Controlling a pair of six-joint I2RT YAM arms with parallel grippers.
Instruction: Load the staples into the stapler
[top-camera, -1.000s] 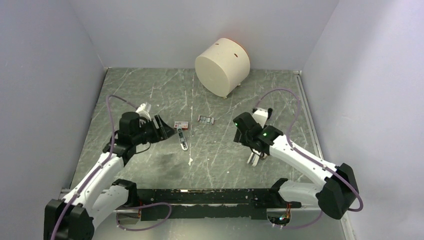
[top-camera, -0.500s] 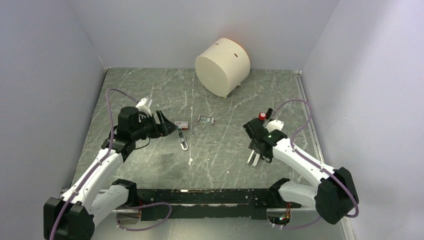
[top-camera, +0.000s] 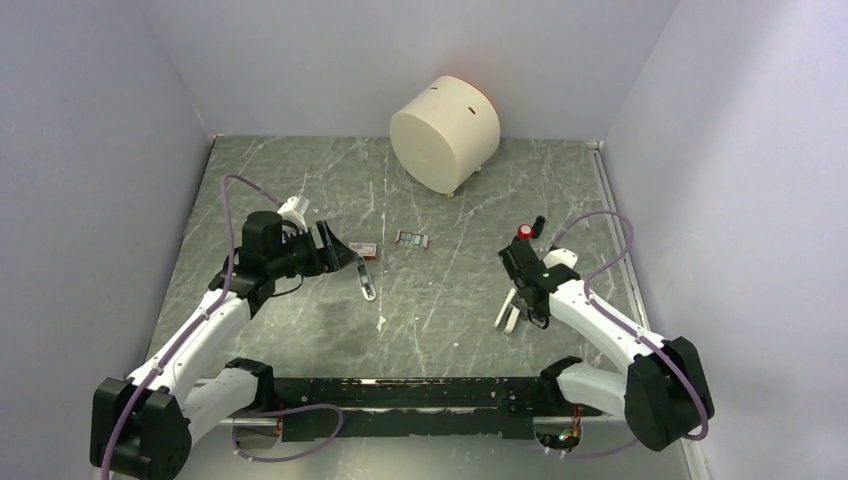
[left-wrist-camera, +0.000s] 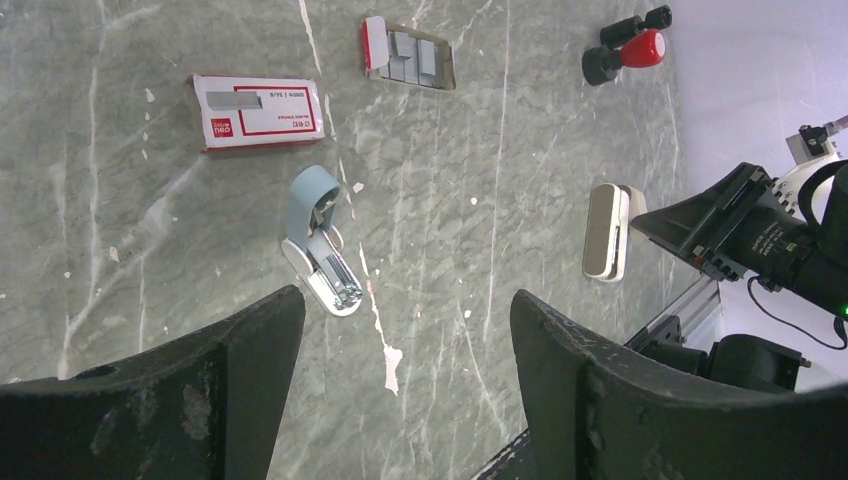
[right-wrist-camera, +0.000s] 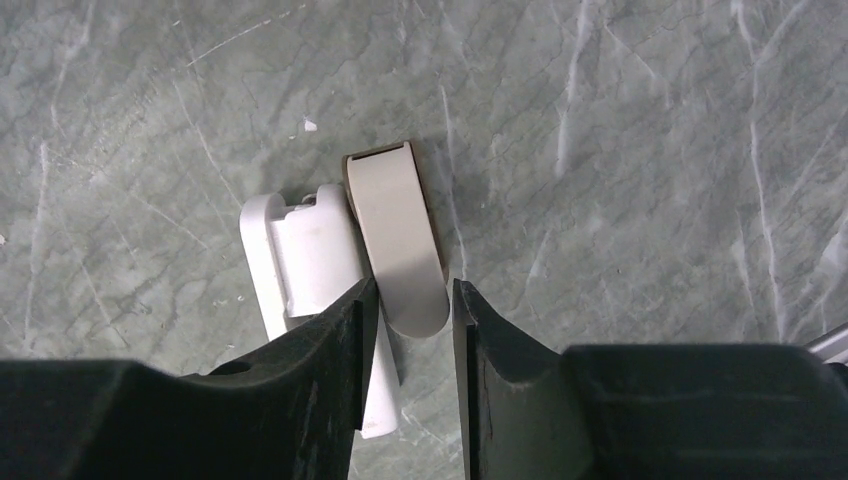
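A small blue-and-white stapler (top-camera: 366, 281) lies hinged open on the table, its metal channel showing in the left wrist view (left-wrist-camera: 320, 245). The staples (top-camera: 411, 239) are short grey strips in an open tray (left-wrist-camera: 411, 58) behind it. My left gripper (top-camera: 340, 256) is open and empty, hovering just left of the stapler (left-wrist-camera: 400, 335). My right gripper (top-camera: 512, 312) is low over a beige-and-white stapler-like object (right-wrist-camera: 395, 235). Its jaws are narrowly open and straddle the beige end, with a thin gap on the right side.
A red-and-white cardboard box (top-camera: 363, 249) lies next to the blue stapler. A red-and-black stamp (top-camera: 524, 231) stands behind the right arm. A big cream cylinder (top-camera: 445, 132) sits at the back. Walls close in left, right and back.
The right arm's wrist has swung back to the right while its fingertips came down to the beige-and-white object. The left gripper has barely moved. Nothing on the table moved.
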